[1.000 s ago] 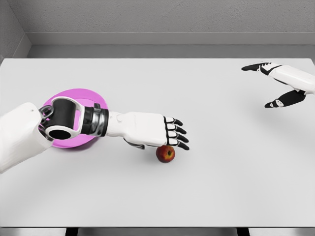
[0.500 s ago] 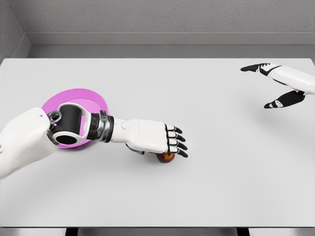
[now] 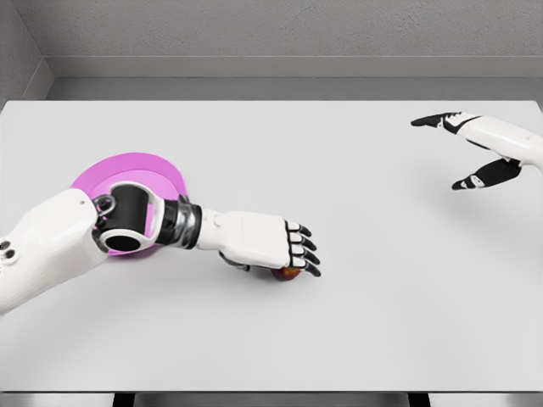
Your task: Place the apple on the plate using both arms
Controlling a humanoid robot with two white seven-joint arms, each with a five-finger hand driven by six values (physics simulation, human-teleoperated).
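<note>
Simulated test room, bare white table (image 3: 339, 339), plain grey walls (image 3: 254, 25), no furnishings

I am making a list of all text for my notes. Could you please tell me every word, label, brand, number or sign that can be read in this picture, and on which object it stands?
None: no readable text anywhere in the head view.
The apple, the pink plate, the white table, the left hand and the right hand carry no writing or signs.

A white table (image 3: 356, 322) carries a pink plate (image 3: 127, 170) and an apple (image 3: 288, 273).
</note>
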